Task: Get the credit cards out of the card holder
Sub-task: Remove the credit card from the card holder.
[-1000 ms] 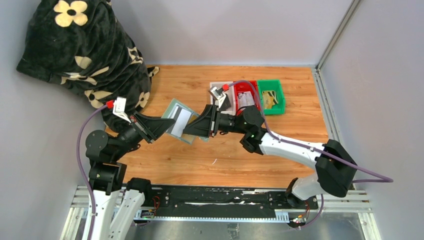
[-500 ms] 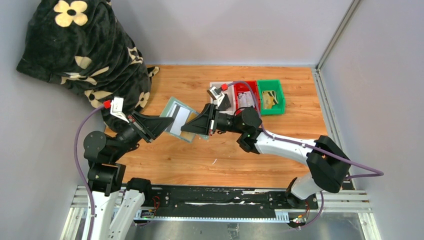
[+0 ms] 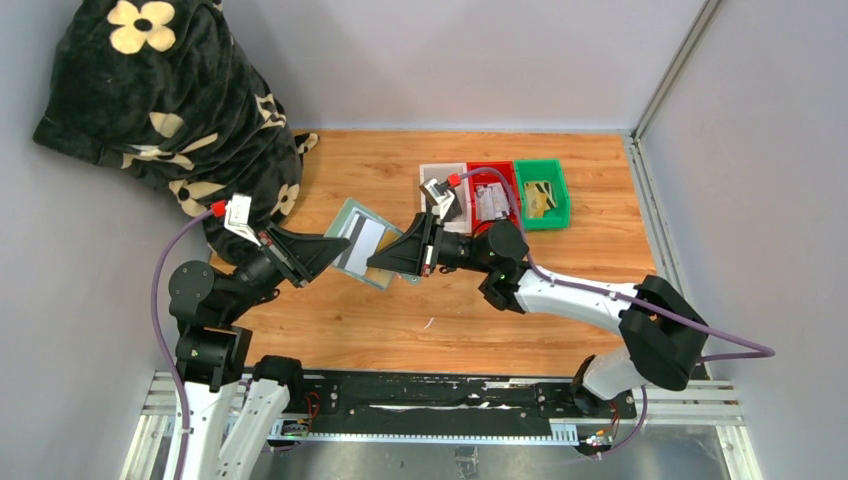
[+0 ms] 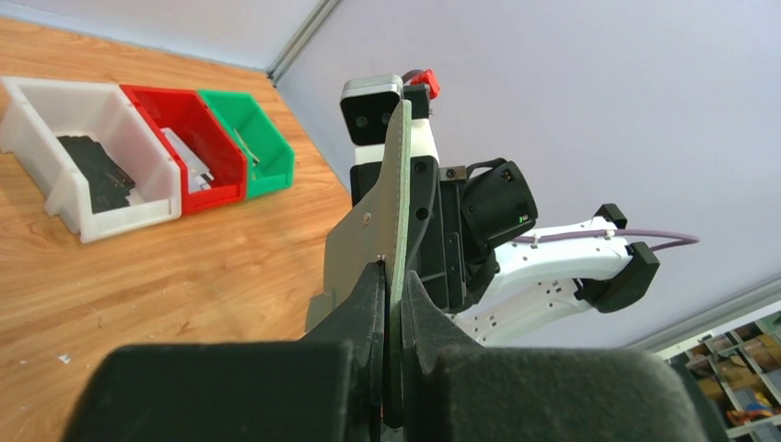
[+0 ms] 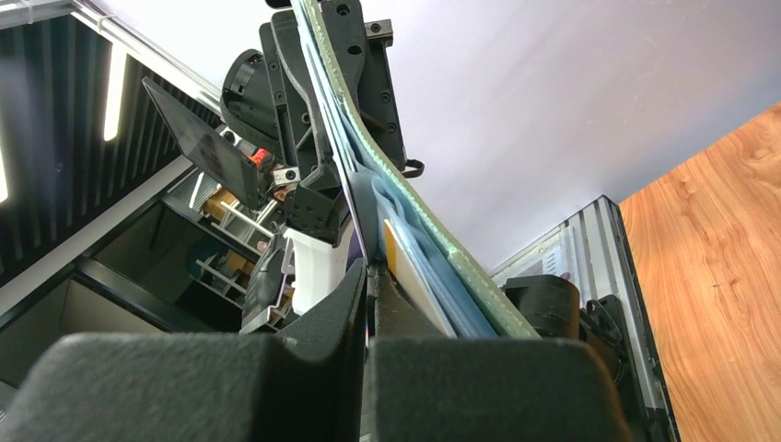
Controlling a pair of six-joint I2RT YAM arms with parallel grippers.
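The sage-green card holder hangs open above the table, between the two arms. My left gripper is shut on its left edge; in the left wrist view the green edge rises from between the closed jaws. A white credit card lies in the pockets, and a tan-gold one shows at the lower edge. My right gripper meets the holder's right edge. In the right wrist view its jaws pinch a thin card edge beside the tan card, the blue pockets and the green cover.
A white bin, a red bin and a green bin stand in a row at the back of the wooden table. A black blanket with pale flowers is heaped at the back left.
The right gripper has stayed at the card holder's edge and closed. The left gripper has kept its hold without moving.
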